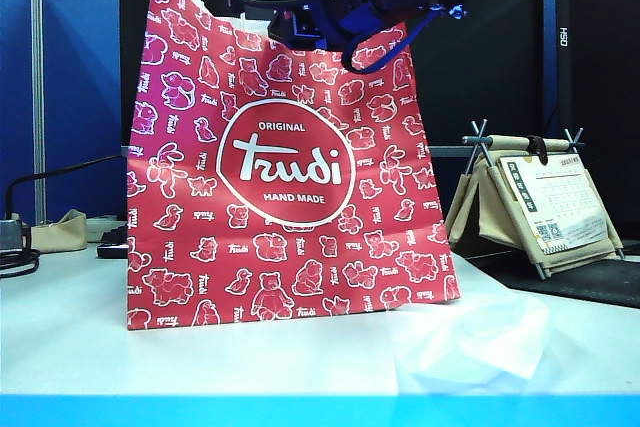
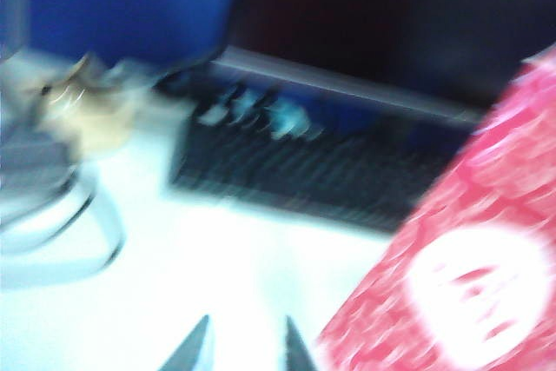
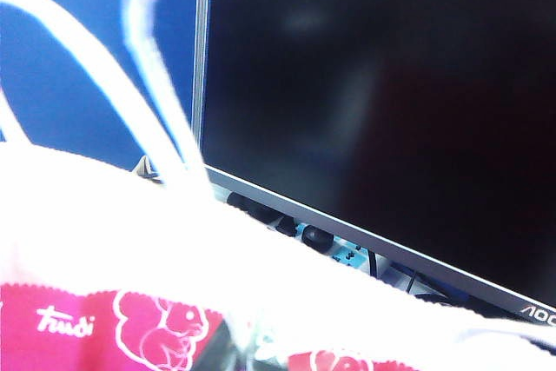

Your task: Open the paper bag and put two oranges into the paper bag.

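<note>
The red paper bag (image 1: 290, 172) with its round Trudi logo stands upright mid-table. Its white cord handles (image 3: 148, 93) rise from its rim in the right wrist view. My right gripper (image 1: 288, 27) reaches in from above and is shut on the bag's top rim (image 3: 248, 349). In the blurred left wrist view my left gripper (image 2: 248, 349) hangs over the white table beside the bag (image 2: 469, 275). Its fingertips (image 2: 198, 349) stand apart with nothing between them. The left gripper does not show in the exterior view. The oranges are out of view.
A thin translucent plastic sheet (image 1: 480, 337) lies on the table at the bag's front right. A desk calendar on a stand (image 1: 540, 207) sits at the back right. A keyboard (image 2: 304, 171) and a dark monitor (image 3: 391, 84) are behind the bag, a beige pouch (image 1: 60, 232) at the far left.
</note>
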Tool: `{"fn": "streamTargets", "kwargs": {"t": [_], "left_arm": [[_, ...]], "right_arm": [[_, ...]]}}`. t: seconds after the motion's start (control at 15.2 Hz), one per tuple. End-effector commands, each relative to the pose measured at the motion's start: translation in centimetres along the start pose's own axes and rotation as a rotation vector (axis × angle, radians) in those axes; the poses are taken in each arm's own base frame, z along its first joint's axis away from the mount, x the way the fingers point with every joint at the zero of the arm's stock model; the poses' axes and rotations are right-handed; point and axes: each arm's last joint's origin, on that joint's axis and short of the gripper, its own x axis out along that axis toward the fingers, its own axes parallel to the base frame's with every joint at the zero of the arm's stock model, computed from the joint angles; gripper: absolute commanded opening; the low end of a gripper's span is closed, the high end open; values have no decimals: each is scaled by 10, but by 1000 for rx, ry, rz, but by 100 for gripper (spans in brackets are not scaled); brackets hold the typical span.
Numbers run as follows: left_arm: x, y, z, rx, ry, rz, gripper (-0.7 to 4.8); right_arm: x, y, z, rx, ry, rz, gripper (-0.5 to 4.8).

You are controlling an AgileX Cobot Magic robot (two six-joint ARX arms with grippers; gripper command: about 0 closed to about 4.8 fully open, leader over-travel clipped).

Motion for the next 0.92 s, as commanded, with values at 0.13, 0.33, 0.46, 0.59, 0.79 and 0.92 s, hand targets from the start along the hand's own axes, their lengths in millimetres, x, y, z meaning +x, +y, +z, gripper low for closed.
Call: {"fn": "streamTargets", "kwargs": {"t": [0.13,0.33,0.46,0.59,0.79,0.92], "left_arm": [[1,9,-34,-42,70,45,78],[1,9,-36,-11,84,52,79],[0,9,-36,-17,88,49,79],[0,10,-40,-78,127,65,79],[-1,11,-42,-79,151,74,79],[0,11,-42,-78,146,73,79]], "right_arm": [[0,3,-9,11,71,20,-6],[0,3,-9,10,72,20,-5],[0,3,-9,10,73,21,-5],[-1,2,-7,11,65,19,89],[-2,1,3,15,-6,10,232],[-2,1,5,12,-26,8,235]]}}
